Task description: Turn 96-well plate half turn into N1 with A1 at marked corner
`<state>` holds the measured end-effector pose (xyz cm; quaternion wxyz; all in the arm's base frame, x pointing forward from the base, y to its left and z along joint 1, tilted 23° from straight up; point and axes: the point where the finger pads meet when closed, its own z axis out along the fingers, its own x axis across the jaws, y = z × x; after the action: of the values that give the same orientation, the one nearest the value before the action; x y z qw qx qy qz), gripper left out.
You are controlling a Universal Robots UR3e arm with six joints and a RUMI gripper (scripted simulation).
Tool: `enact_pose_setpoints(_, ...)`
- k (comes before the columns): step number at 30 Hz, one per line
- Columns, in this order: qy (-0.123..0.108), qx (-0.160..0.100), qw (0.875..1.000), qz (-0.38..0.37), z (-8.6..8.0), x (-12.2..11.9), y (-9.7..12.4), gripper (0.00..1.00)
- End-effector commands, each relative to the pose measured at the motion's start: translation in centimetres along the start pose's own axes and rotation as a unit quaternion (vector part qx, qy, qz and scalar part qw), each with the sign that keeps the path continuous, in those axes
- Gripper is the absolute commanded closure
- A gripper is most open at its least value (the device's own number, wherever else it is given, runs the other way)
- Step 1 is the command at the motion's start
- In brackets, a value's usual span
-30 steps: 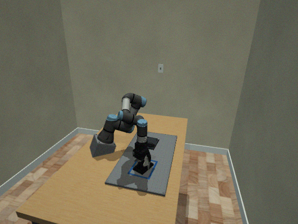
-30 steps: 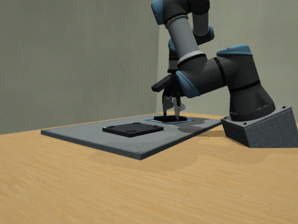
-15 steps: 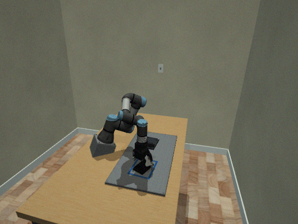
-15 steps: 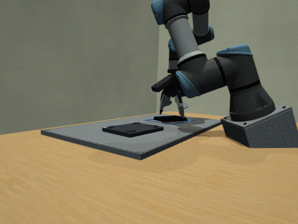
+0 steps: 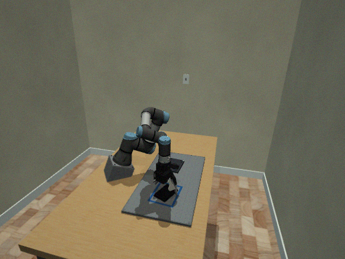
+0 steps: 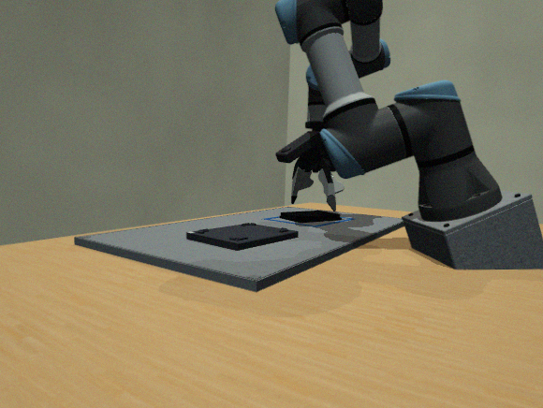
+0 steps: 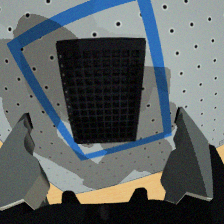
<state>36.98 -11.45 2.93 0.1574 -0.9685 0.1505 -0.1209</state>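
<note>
A black 96-well plate (image 7: 101, 89) lies inside a blue outline (image 7: 156, 60) on the perforated grey board (image 7: 200, 55) — skewed to it. Both gripper fingers stand wide apart, touching nothing.

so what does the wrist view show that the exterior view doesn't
Only the wrist view shows the well grid on top of the plate, how the plate sits askew inside the blue outline, and the perforated holes in the grey board.

Only the exterior view shows the empty nest with its corner locators, the arm's base, and the gap between the fingertips and the plate.

Both show the dark plate lying on the board inside the blue outline, with the gripper open above it, fingers spread and holding nothing.
</note>
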Motion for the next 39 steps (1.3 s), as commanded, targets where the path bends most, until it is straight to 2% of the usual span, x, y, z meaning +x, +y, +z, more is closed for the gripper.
enact_pose_setpoints(1, 0.001, -0.001, 1.000, 0.000, -1.4, 0.1, 0.0, 0.00)
enact_pose_setpoints(21, 0.001, -0.001, 1.000, 0.000, -6.2, 0.1, 0.0, 0.00)
enact_pose_setpoints(37, 0.001, -0.001, 1.000, 0.000, -6.3, 0.1, 0.0, 0.00)
enact_pose_setpoints(39, 0.001, -0.001, 0.999, 0.033, -6.3, 0.1, 0.0, 0.00)
